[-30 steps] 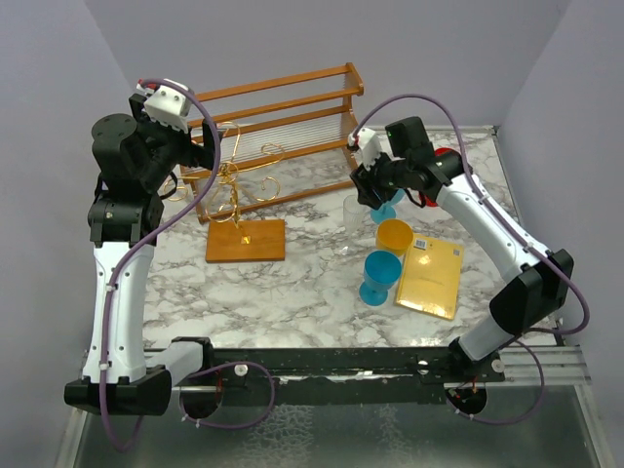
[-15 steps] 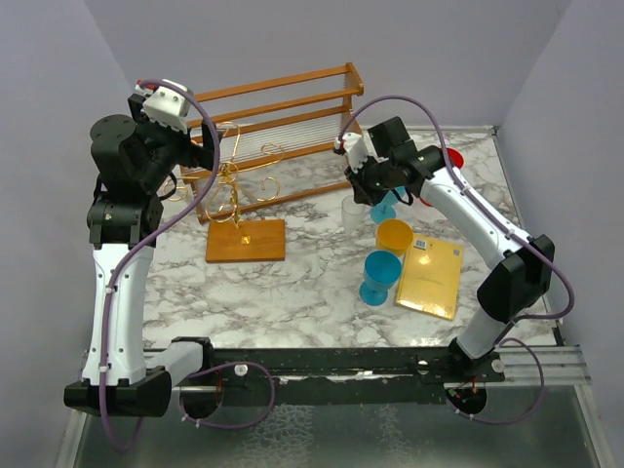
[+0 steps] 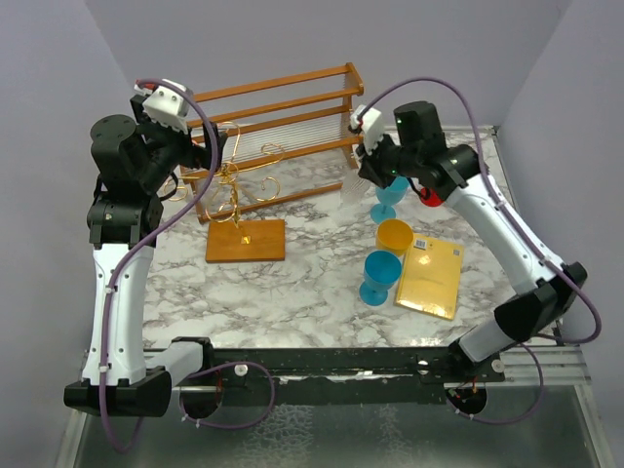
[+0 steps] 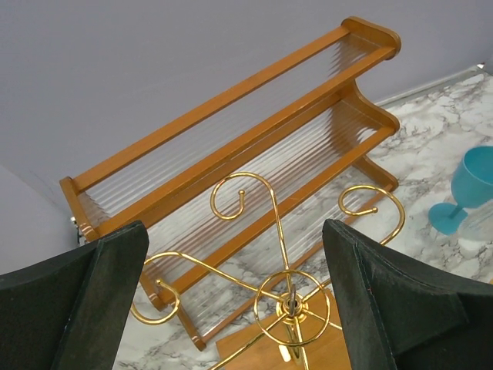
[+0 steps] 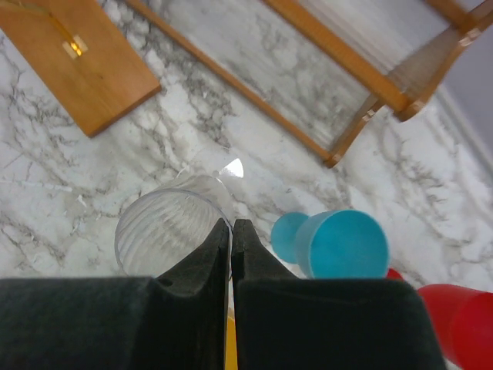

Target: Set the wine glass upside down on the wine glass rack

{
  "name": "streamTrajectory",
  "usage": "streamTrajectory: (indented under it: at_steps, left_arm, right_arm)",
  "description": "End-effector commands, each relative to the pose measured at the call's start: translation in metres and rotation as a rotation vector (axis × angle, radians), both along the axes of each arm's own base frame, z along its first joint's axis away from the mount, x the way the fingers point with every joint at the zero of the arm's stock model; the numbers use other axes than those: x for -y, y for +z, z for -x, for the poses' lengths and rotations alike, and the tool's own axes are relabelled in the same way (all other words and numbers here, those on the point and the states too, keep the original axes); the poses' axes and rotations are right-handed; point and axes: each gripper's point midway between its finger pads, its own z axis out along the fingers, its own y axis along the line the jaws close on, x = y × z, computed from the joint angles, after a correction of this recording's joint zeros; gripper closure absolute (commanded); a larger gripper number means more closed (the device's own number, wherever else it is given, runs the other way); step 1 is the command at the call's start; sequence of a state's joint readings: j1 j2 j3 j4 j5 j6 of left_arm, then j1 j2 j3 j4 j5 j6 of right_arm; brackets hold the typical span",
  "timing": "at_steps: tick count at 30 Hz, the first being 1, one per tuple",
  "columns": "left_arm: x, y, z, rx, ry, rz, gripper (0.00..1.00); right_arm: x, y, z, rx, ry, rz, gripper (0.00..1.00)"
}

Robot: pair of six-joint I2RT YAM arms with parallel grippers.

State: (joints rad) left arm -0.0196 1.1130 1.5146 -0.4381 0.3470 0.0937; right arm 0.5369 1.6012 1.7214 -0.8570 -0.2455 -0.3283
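The right gripper point(image 5: 231, 231) had its jaws pressed almost together, pinching the thin wall of the wine glass point(image 5: 166, 227). The glass was clear and ribbed, seen from above in the wrist view, with its bowl just left of the jaws. It was over the marble table point(image 5: 69, 193), near the front right corner of the two-tier wooden shelf point(image 5: 350, 62). I could not tell whether its foot touched the table.

Just right of the jaws stood a teal goblet point(image 5: 339, 245), with a red thing point(image 5: 454, 316) beyond it.

The left gripper point(image 4: 235, 231) had its jaws spread wide and held nothing. It hung above the wine glass rack point(image 4: 289, 297), whose gold curls showed between them. In the top view the rack stood on its orange-brown base in front of the shelf's left half, well apart from the glass.

Nearer the arms stood a yellow cup point(image 3: 395, 236) and a second teal goblet point(image 3: 380, 276), with a yellow envelope point(image 3: 429, 278) lying beside them.
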Motion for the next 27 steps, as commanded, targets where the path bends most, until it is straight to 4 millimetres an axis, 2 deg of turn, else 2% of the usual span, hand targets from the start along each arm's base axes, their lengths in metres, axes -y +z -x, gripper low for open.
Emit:
streamTrajectory:
  at_steps: [1, 4, 8, 12, 19, 27]
  left_arm:
    - [0.013, 0.022, 0.01, 0.027, -0.056, 0.097, 0.01]
    - [0.031, 0.026, 0.013, 0.004, -0.144, 0.179, 0.02]
    - [0.058, 0.033, 0.017, -0.029, -0.3, 0.303, 0.05]
    - [0.076, 0.045, 0.017, -0.056, -0.41, 0.42, 0.08]
    - [0.095, 0.053, 0.018, -0.075, -0.513, 0.525, 0.09]
    - [0.11, 0.053, 0.027, -0.075, -0.614, 0.559, 0.1]
  right_arm:
    - [0.016, 0.119, 0.001, 0.361, -0.052, -0.138, 0.99]
    - [0.025, 0.17, 0.012, 0.49, -0.075, -0.222, 0.99]
    - [0.027, 0.234, 0.032, 0.597, -0.054, -0.351, 0.99]
    - [0.024, 0.276, 0.055, 0.643, 0.002, -0.47, 0.99]
    - [0.013, 0.309, 0.08, 0.633, 0.095, -0.604, 0.99]
    - [-0.008, 0.31, 0.096, 0.526, 0.208, -0.689, 0.99]
